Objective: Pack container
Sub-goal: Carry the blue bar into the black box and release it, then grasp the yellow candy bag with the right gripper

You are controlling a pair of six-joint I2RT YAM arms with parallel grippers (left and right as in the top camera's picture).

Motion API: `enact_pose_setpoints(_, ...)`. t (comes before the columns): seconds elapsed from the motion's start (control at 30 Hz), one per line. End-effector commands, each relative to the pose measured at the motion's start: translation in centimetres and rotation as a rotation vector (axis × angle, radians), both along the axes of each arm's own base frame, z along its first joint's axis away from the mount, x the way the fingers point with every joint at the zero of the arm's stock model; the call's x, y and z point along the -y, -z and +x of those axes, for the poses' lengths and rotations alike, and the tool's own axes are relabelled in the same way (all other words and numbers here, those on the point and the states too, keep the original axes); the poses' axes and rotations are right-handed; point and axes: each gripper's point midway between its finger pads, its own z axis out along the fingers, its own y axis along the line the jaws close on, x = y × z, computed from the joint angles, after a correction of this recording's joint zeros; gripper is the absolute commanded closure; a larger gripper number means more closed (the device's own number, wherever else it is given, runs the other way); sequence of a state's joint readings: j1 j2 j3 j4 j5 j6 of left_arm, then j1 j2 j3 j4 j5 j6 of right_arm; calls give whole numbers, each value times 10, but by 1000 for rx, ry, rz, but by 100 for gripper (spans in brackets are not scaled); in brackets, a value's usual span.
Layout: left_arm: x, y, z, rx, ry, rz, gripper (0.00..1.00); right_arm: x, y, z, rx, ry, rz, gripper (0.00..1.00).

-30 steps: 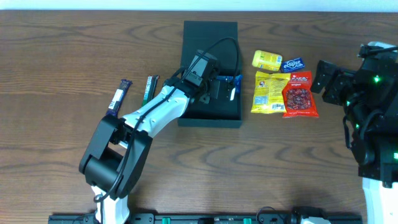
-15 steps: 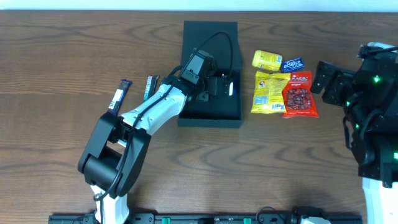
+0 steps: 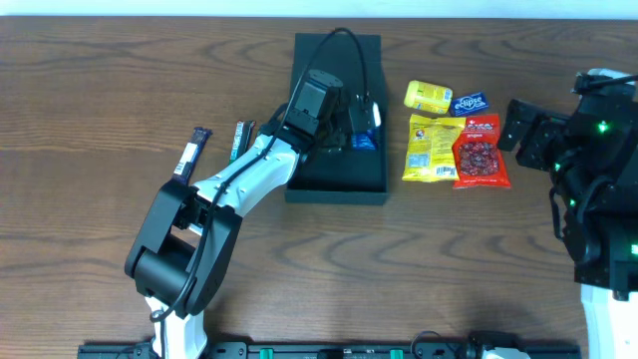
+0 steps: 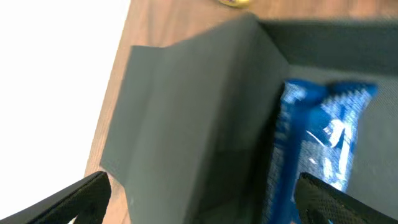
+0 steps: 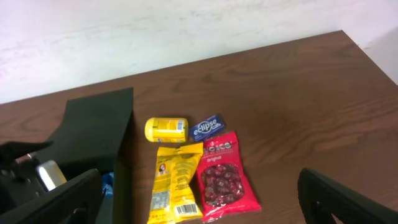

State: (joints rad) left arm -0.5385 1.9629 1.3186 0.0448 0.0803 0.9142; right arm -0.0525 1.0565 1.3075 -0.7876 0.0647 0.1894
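Overhead, the container [image 3: 337, 191] was seen mid-table, the left gripper [image 3: 361, 120] spread wide over a blue packet [image 3: 366, 141] inside. At the left wrist, nothing was gripped; at the right wrist, the right gripper [image 5: 199, 199] was seen open, empty.

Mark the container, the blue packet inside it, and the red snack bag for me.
container [image 3: 335, 195], overhead view, near wall.
blue packet [image 4: 323, 146], left wrist view, middle of the wrapper.
red snack bag [image 5: 224, 180], right wrist view, centre of its front.
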Motion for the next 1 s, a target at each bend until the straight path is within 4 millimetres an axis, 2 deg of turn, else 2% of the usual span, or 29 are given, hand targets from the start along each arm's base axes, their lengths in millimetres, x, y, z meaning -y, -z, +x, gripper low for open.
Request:
enact_pose_setpoints(0.0, -8, -39, 12, 21, -172, -149, 4, 5, 12, 6, -43, 11, -12, 1)
enact_pose_setpoints(0.03, -11, -48, 15, 32, -219, -185, 5, 5, 19, 9, -67, 10, -10, 1)
enact_pose_setpoints(0.1, -27, -73, 22, 63, -374, -282, 5, 5, 41, 18, -144, 8, -7, 1)
enact_pose_setpoints(0.2, -53, -99, 28, 93, -575, -406, 4, 1, 78, 30, -266, -13, 15, 3)
enact_pose_setpoints(0.37, -92, -119, 25, 66, -765, -531, 5, -10, 138, 46, -450, -62, 73, 11)
enact_pose_setpoints(0.47, -119, -114, 21, 3, -880, -576, 5, -11, 172, 52, -548, -68, 90, 14)
enact_pose_setpoints(0.6, -148, -93, 10, -108, -992, -569, 5, -14, 208, 54, -655, -75, 95, 17)
enact_pose_setpoints(0.77, -157, -73, -2, -221, -1037, -557, 5, -25, 241, 56, -742, -114, 81, 19)
enact_pose_setpoints(0.97, -147, -70, -6, -277, -1007, -580, 5, -38, 278, 63, -806, -145, 74, 25)
